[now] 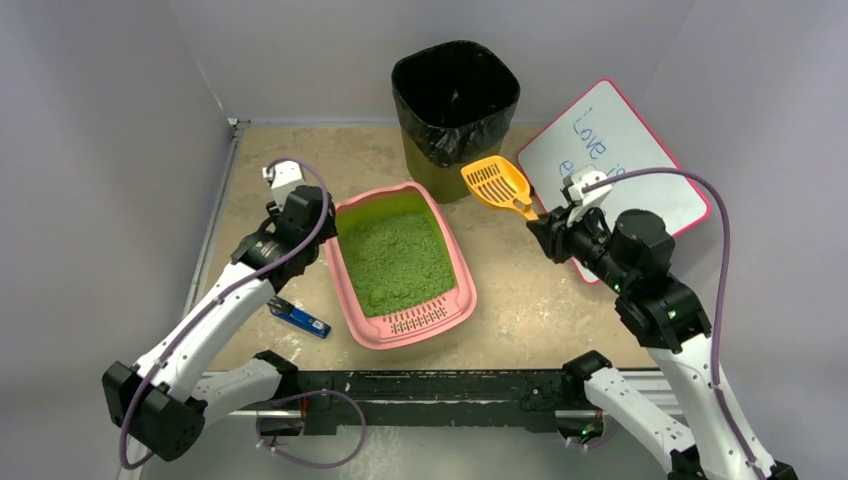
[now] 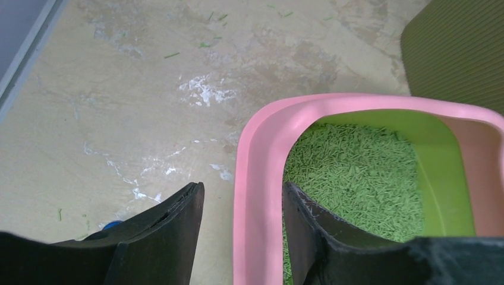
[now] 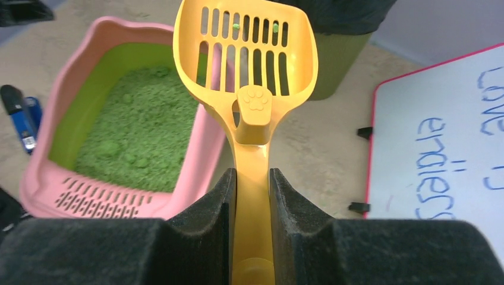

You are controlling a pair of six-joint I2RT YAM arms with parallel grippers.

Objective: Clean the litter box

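We are counting one litter box [image 1: 418, 320] at frame centre, one yellow scoop [image 1: 497, 184], one bin [image 1: 455, 95], one whiteboard [image 1: 640, 150] and two grippers. The left gripper [image 2: 243, 187] is straddling the box's rim, parted, with its outer finger clear. The right gripper [image 3: 252, 172] is clenching the scoop's handle. The right arm is hiding part of the whiteboard's writing. A blue object [image 1: 298, 318] at lower left is looking like a tool.

An olive bin [image 1: 432, 176] lined with a black bag [image 1: 455, 95] stands ahead of the right fingers [image 3: 205, 208]. A pink-framed whiteboard [image 1: 620, 150] with blue writing lies to their right. A blue and black tool [image 1: 300, 320] lies near the left fingers [image 2: 172, 225]. Ahead of those, the tan table [image 2: 119, 89] is smeared white.
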